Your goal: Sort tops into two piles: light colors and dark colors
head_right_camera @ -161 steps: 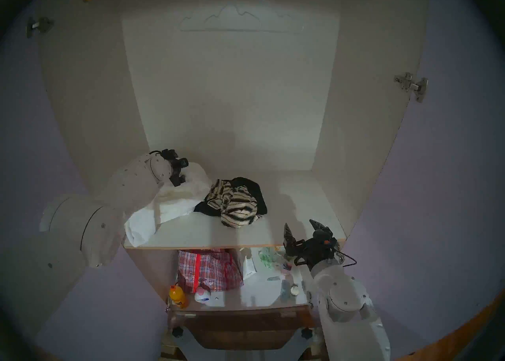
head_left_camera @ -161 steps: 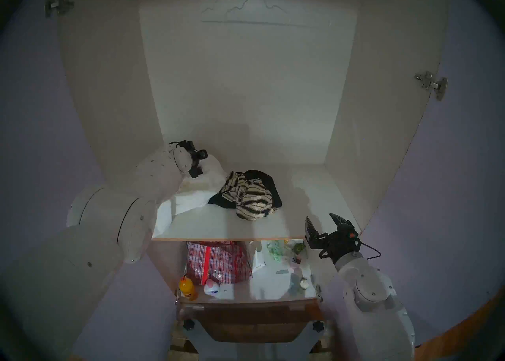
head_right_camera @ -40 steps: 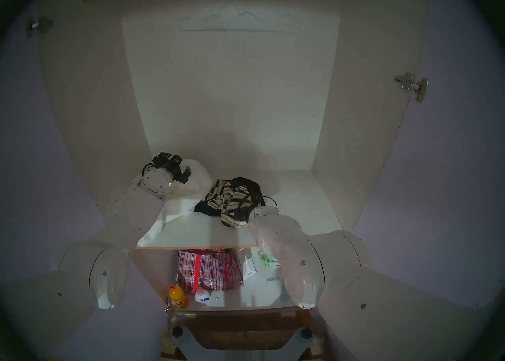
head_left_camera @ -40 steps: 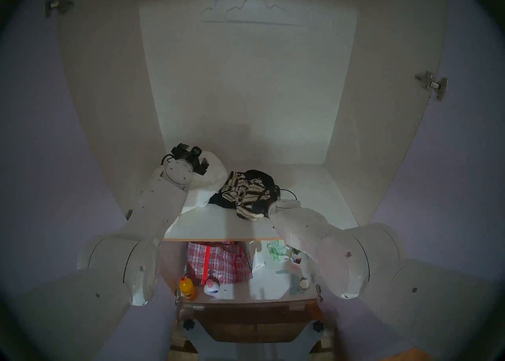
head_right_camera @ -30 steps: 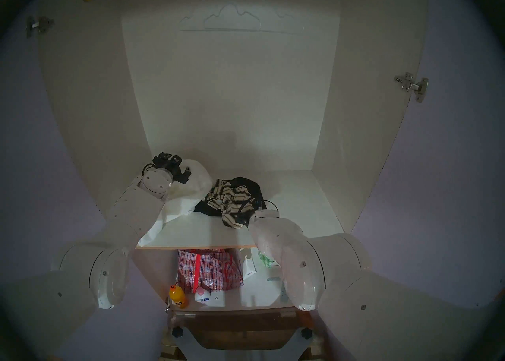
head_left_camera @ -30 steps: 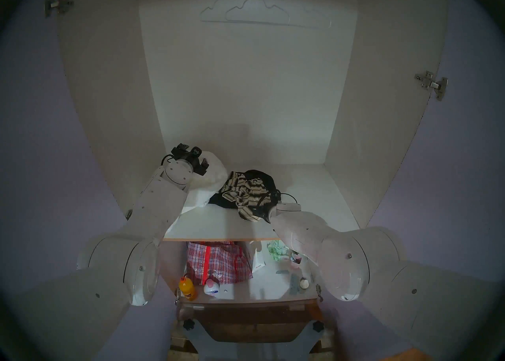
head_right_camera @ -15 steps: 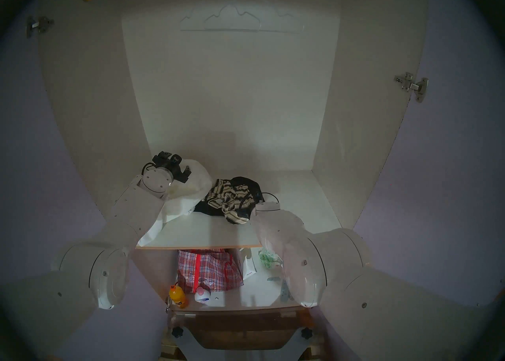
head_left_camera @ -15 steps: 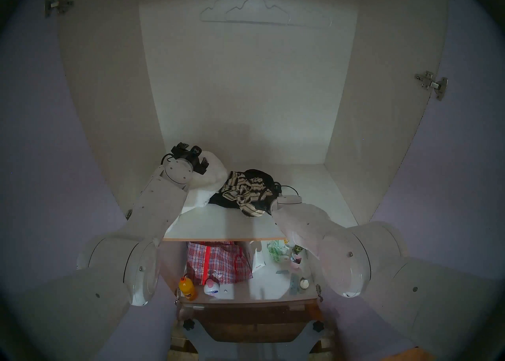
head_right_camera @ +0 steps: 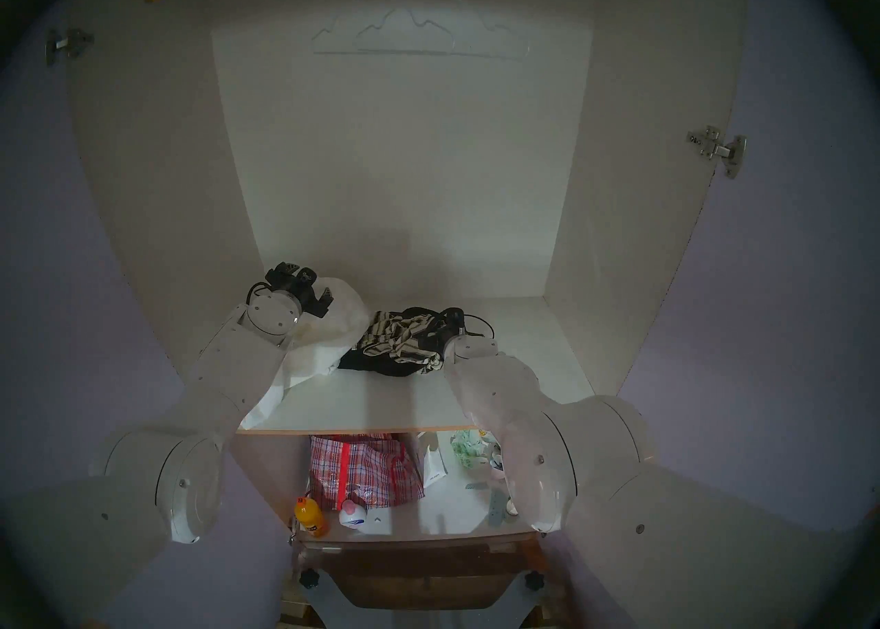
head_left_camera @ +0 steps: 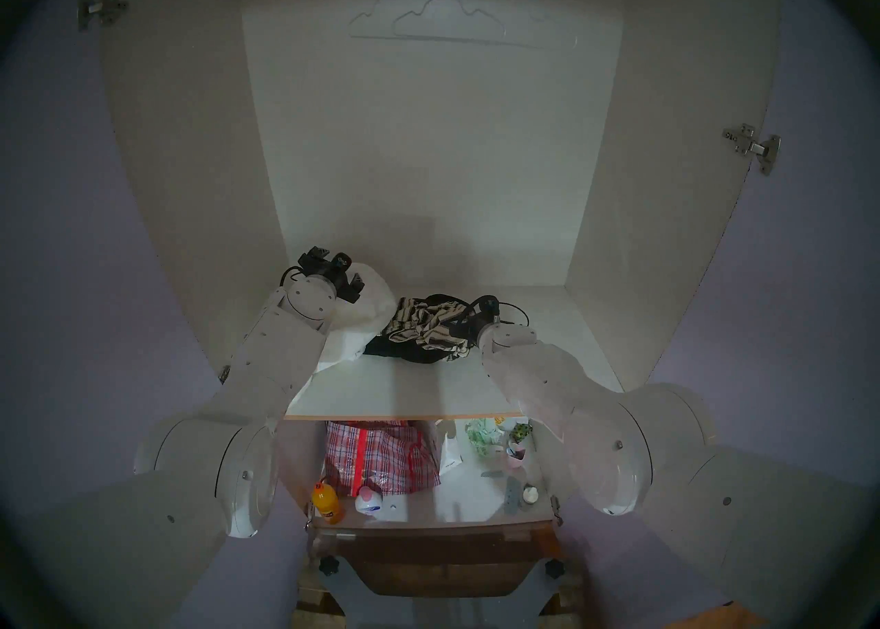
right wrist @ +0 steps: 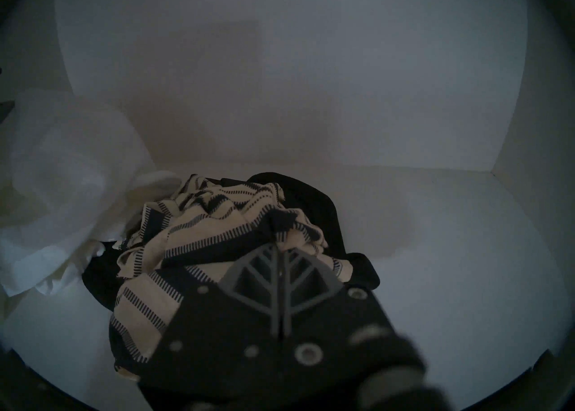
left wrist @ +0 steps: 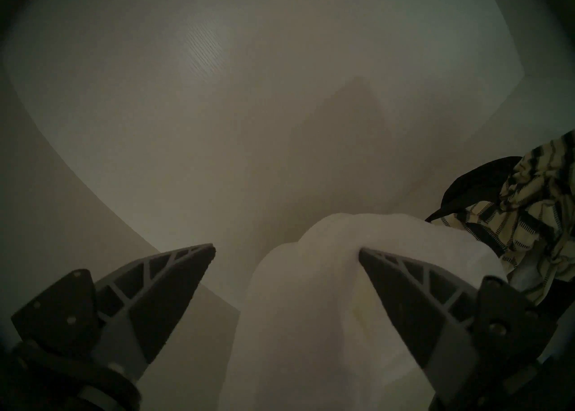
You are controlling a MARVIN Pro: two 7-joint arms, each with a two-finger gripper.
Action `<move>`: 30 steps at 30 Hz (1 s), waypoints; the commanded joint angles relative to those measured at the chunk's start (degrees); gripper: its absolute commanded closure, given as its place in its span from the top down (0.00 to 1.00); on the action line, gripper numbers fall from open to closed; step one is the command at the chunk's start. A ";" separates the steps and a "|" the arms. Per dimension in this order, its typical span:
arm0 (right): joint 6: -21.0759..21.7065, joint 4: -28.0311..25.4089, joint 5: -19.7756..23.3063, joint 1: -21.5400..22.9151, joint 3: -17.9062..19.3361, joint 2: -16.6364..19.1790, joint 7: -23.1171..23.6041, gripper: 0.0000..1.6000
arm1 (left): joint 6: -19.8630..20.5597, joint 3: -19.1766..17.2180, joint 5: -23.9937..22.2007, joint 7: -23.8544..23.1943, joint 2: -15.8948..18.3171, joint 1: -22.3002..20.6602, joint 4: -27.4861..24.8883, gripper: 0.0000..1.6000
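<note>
Still lying on the white shelf, black-and-cream striped knit top (right wrist: 199, 230) is pinched in right gripper (right wrist: 281, 253); left gripper (left wrist: 286, 253) gapes wide over bulky white garment (left wrist: 311, 292)

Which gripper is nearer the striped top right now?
Right. The right gripper is shut on the striped top; the left gripper stands open over the white top beside it.

No lettering, label, brand or number is sharp enough to read anywhere.
</note>
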 commanded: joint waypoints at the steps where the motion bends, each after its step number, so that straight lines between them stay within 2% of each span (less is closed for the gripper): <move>1: 0.45 -0.89 -0.38 -1.49 -0.47 1.12 2.48 0.00 | 0.03 -0.20 -0.13 -0.06 0.09 -1.80 -2.09 1.00; 7: -1.59 -2.28 -0.66 -3.34 -0.94 1.82 5.01 0.00 | -0.16 -0.18 -0.07 0.09 0.07 -1.80 -1.58 1.00; 30: -4.88 -7.85 -3.23 -2.07 -2.50 8.89 7.99 0.00 | -0.28 -0.12 -0.01 0.26 0.00 -1.68 0.10 1.00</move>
